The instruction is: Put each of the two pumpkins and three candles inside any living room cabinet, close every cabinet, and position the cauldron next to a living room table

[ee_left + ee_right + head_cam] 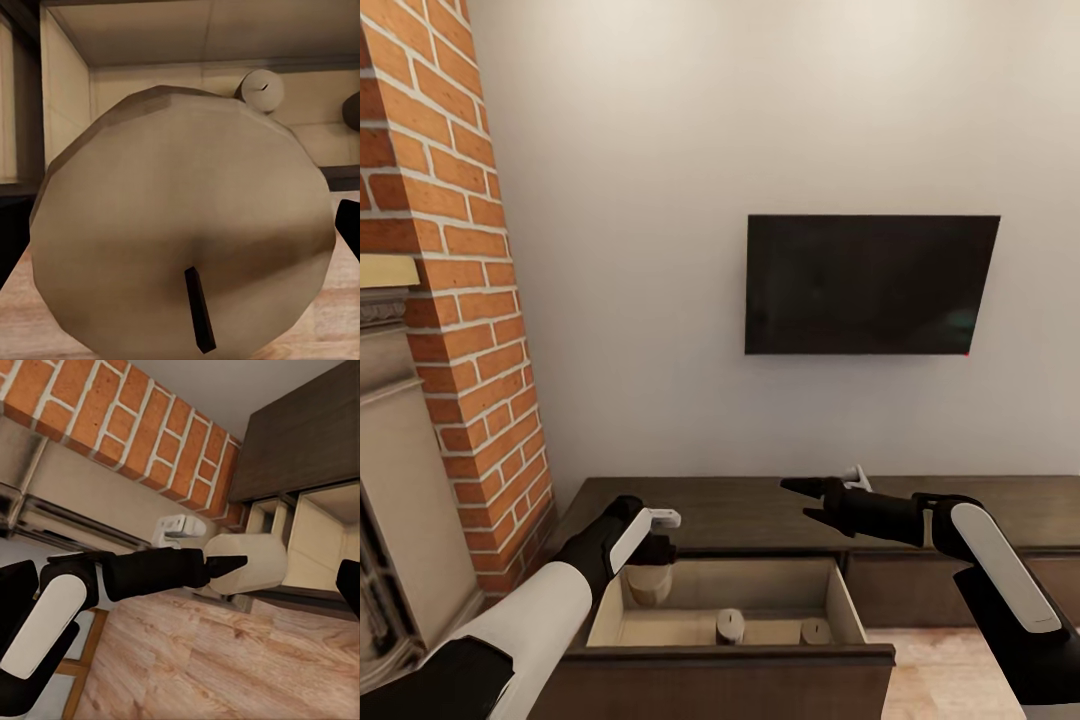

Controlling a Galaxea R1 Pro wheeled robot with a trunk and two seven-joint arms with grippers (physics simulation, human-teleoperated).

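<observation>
The dark-brown cabinet (740, 512) has its drawer (844, 600) pulled open, showing a pale inside. Two cream candles (730, 625) (815, 630) stand on the drawer floor. My left gripper (652, 562) is shut on a third candle (650, 585) and holds it by the drawer's front left corner. In the left wrist view this held candle (180, 225) is close up, with its dark wick showing, and one drawer candle (262, 90) lies beyond it. My right gripper (807, 501) hangs open and empty above the cabinet top. The pumpkins and cauldron are out of view.
A red-brick fireplace column (460, 300) rises at the left, close to my left arm. A black TV (870, 285) hangs on the white wall above the cabinet. Light wood floor (950, 670) shows to the right of the open drawer.
</observation>
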